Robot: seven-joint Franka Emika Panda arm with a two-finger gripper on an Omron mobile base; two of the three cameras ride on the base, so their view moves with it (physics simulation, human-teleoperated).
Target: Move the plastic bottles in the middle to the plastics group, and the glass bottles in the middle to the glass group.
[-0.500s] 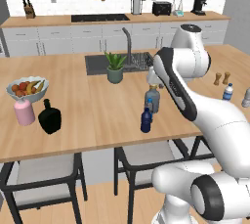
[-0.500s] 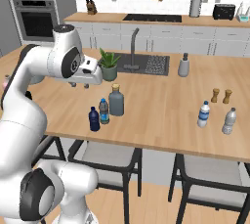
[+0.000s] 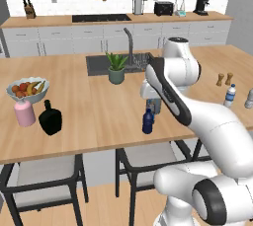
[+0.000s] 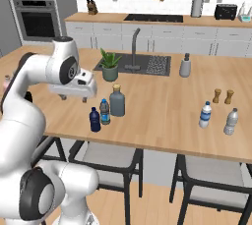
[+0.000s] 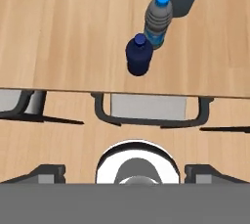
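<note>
No readable text, brand, number or sign anywhere. Blue label on the clear bottle (image 5: 158, 21) plain, no legible lettering; same for the water bottle (image 4: 205, 115) label.

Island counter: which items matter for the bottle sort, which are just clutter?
Job:
- navy bottle
- clear blue-cap bottle
- grey-blue bottle
- plastics group: water bottle, pale bottle
- glass group: pink bottle, black bottle

Clutter:
- fruit bowl
- potted plant
- shakers
- sink
</note>
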